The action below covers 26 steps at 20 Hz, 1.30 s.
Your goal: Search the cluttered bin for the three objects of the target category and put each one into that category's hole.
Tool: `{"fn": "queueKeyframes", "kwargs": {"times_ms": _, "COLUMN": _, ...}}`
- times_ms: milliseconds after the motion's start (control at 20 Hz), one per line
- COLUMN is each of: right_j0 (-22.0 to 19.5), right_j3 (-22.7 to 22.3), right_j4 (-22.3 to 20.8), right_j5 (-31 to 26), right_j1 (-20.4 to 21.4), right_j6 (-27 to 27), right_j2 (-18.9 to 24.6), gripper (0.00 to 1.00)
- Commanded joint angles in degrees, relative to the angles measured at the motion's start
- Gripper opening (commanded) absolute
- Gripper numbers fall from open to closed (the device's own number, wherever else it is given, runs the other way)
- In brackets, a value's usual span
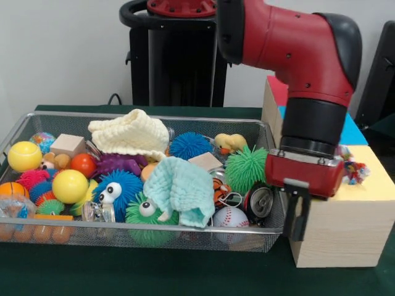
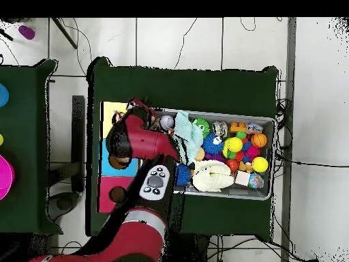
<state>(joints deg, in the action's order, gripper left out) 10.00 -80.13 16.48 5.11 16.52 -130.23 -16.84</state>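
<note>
One braided red, blue and white cloth knot toy lies on the pale wooden box beside the silver wire-mesh bin, perhaps two, while the red-and-black arm's gripper hangs alongside, its finger spread impossible to tell.

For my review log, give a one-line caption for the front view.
Sawyer's gripper hangs between the toy-crammed wire mesh bin and the wooden box, where a braided cloth toy lies on top.
</note>
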Motion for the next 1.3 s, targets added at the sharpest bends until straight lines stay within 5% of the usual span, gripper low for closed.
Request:
{"fn": "queueKeyframes", "kwargs": {"times_ms": 50, "right_j0": -1.59, "right_j3": -8.44, "right_j4": -7.63, "right_j5": -5.22, "right_j1": -1.56, "right_j6": -1.69, "right_j2": 9.84, "gripper": 0.0}}
{"fn": "queueKeyframes", "kwargs": {"times_ms": 350, "right_j0": 1.45, "right_j3": -7.82, "right_j4": -6.25, "right_j5": -12.4, "right_j1": 5.37, "right_j6": -2.73, "right_j2": 6.1, "gripper": 0.0}}
{"fn": "queueKeyframes", "kwargs": {"times_ms": 800, "right_j0": 4.79, "right_j3": 1.02, "right_j4": -6.91, "right_j5": -32.17, "right_j1": 11.75, "right_j6": 0.27, "right_j2": -3.08, "gripper": 0.0}}
{"fn": "queueKeyframes", "kwargs": {"times_ms": 1300, "right_j0": 4.69, "right_j3": 4.22, "right_j4": -9.25, "right_j5": -36.51, "right_j1": 12.94, "right_j6": -0.68, "right_j2": -3.98, "gripper": 0.0}}
